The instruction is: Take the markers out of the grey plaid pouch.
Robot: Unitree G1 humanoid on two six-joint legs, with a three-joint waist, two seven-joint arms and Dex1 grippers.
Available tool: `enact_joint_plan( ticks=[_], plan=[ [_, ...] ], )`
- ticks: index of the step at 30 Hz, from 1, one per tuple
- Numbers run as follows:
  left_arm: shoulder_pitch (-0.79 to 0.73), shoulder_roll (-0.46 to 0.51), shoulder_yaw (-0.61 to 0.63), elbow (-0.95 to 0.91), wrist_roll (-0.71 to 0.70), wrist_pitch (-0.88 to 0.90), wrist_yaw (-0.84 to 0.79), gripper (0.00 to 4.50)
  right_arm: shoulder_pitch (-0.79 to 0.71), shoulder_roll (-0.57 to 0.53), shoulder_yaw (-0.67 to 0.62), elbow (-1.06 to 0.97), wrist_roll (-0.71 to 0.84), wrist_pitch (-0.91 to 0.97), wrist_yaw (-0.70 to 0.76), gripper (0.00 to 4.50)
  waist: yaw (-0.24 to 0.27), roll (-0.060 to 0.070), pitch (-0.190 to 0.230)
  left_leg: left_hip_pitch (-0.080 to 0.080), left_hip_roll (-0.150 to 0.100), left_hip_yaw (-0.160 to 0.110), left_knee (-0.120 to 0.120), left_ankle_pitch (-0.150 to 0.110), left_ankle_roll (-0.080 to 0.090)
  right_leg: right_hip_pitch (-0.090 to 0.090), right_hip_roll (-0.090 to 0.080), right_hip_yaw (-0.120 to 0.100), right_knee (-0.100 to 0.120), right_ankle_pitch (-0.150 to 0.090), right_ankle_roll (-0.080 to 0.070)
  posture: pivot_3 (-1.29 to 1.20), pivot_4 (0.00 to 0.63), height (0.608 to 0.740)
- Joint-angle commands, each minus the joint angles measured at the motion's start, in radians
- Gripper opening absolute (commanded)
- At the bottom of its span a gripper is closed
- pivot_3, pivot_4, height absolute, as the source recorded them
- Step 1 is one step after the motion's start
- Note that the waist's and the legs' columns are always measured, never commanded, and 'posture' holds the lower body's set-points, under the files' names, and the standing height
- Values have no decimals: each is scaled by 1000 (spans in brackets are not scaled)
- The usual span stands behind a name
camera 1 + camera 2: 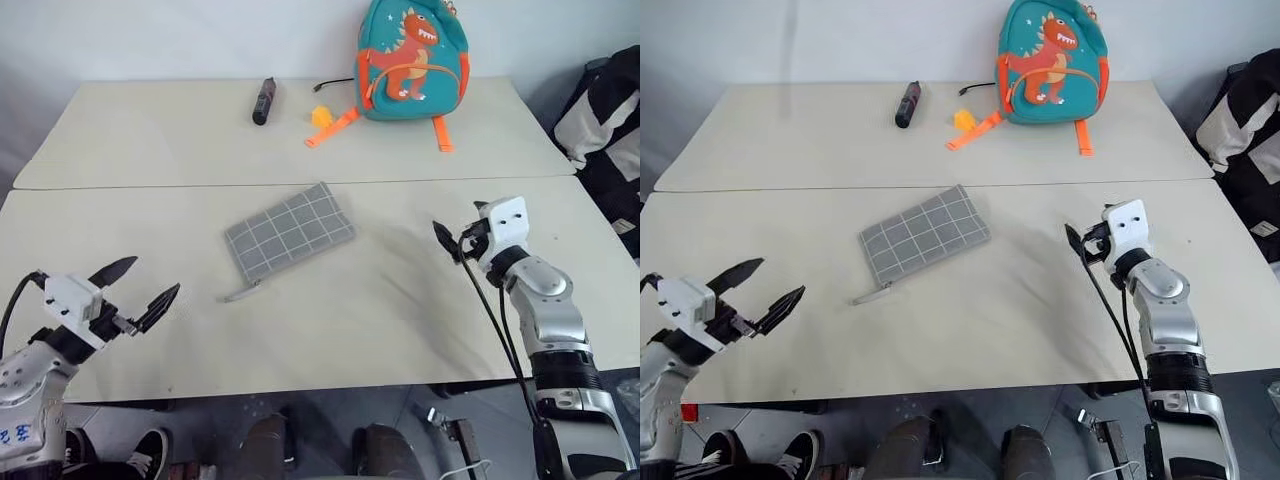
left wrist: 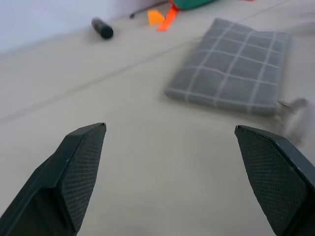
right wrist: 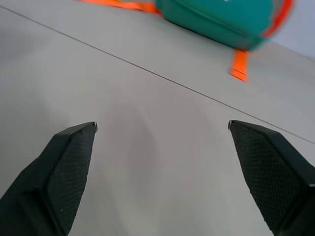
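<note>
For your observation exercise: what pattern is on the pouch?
Grey with a thin white grid on the pouch, best in the left wrist view.

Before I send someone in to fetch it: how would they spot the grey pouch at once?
Start at the teal dinosaur backpack standing at the table's far edge, then come toward the near half of the table. The grey plaid pouch lies flat near the middle there. It is the one soft grey rectangle with thin white grid lines.
</note>
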Motion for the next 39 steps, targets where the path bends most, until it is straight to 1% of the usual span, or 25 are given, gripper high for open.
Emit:
enact_joint_plan(
  ticks=[1, 3, 5, 8, 9, 10, 11, 14, 16, 19, 21, 22, 25, 29, 31, 35, 39],
  plan=[
    [-25, 17, -22, 30, 46, -74, -5, 4457, -4, 44, 21, -110, 31, 45, 1, 4500, -2, 0, 0, 0, 0, 0, 0, 0, 0, 0, 0, 0, 0, 0, 0, 0, 150, 740],
    [-56, 26, -55, 71, 89, -127, -12, 4500, -12, 96, 38, -147, 44, 77, -20, 4107, -1, 0, 0, 0, 0, 0, 0, 0, 0, 0, 0, 0, 0, 0, 0, 0, 150, 740],
    [-88, 35, -82, 127, 141, -193, -3, 4500, -21, 135, 63, -160, 32, 91, -27, 3573, -1, 0, 0, 0, 0, 0, -1, 0, 0, 0, 0, -1, 0, 0, 0, 0, 150, 740],
    [-144, 49, -139, 207, 211, -298, -6, 4500, -55, 181, 128, -124, -44, 54, -63, 2578, 0, 0, 0, 0, 0, 1, -1, 0, 0, -1, 0, -1, 1, 0, 0, 0, 150, 740],
    [-175, 53, -153, 242, 234, -336, 1, 4500, -75, 210, 150, -100, -56, 40, -73, 2303, 0, 0, 0, 0, 0, 0, -1, 0, 0, -2, 0, -1, 1, 0, 0, 0, 150, 740],
    [-205, 60, -170, 279, 258, -385, 3, 4500, -96, 239, 177, -70, -77, 23, -85, 1919, 0, 0, 0, 0, -1, 0, 0, 0, 0, -2, 0, -1, 1, 0, 0, 0, 150, 740],
    [-236, 68, -185, 320, 288, -434, 14, 4500, -114, 262, 205, -41, -98, 12, -89, 1655, 0, -1, 0, 0, -1, 0, 0, 0, 0, -2, 0, -1, 2, 0, 0, 0, 150, 740],
    [-314, 87, -233, 424, 389, -543, 69, 4500, -161, 324, 244, 50, -136, -32, -108, 586, -2, -2, -1, 0, 0, 0, -1, 1, -1, -3, 1, -1, 4, 0, 0, 0, 150, 740],
    [-351, 97, -268, 484, 439, -614, 95, 4500, -192, 342, 280, 115, -183, -75, -116, 16, -2, -2, -1, 0, -1, 0, -1, 1, -1, -4, 0, -1, 8, 0, 0, 0, 150, 740],
    [-418, 114, -334, 566, 532, -741, 140, 4500, -255, 355, 303, 251, -239, -115, -158, 16, -2, -2, -1, 0, -1, 0, -1, 1, -1, -5, 0, -1, 10, 0, 0, 0, 150, 740],
    [-452, 127, -376, 604, 587, -817, 165, 4500, -276, 358, 291, 309, -248, -132, -184, 16, -1, -3, -2, 0, -1, 0, 0, 1, -1, -6, 0, -2, 11, 0, 0, 0, 150, 740],
    [-461, 130, -402, 620, 573, -842, 136, 4500, -280, 352, 295, 328, -259, -143, -184, 16, -2, -3, -2, 0, -1, 0, 0, 1, -1, -6, 0, -2, 11, 0, 0, 0, 150, 740],
    [-485, 161, -471, 670, 611, -937, 122, 4500, -276, 341, 295, 350, -267, -160, -172, 16, -6, -3, -2, 0, -1, 0, -1, 1, -1, -6, 0, -2, 12, 0, 0, 0, 150, 740],
    [-516, 183, -521, 712, 777, -1023, 249, 4500, -252, 344, 294, 313, -261, -150, -151, 16, -7, -3, -2, 1, -1, 0, -1, 1, -1, -7, 0, -2, 13, 0, 0, 0, 150, 740],
    [-528, 184, -541, 727, 834, -1037, 304, 4500, -244, 346, 295, 300, -265, -141, -151, 16, -4, -3, -3, 1, -1, 0, -1, 1, -1, -6, 0, -2, 14, 0, 0, 0, 150, 740],
    [-565, 188, -578, 755, 962, -1008, 441, 4500, -231, 352, 286, 273, -251, -126, -143, 16, 1, -3, -4, 1, -1, -1, 0, 1, -1, -6, -1, -2, 14, 0, 0, 0, 150, 740],
    [-593, 180, -620, 782, 1013, -986, 531, 4500, -220, 348, 285, 249, -251, -118, -134, 16, 2, 0, -8, 2, -2, -1, 0, 1, -1, -5, -1, -2, 15, 0, 0, 0, 150, 740]
  ],
)
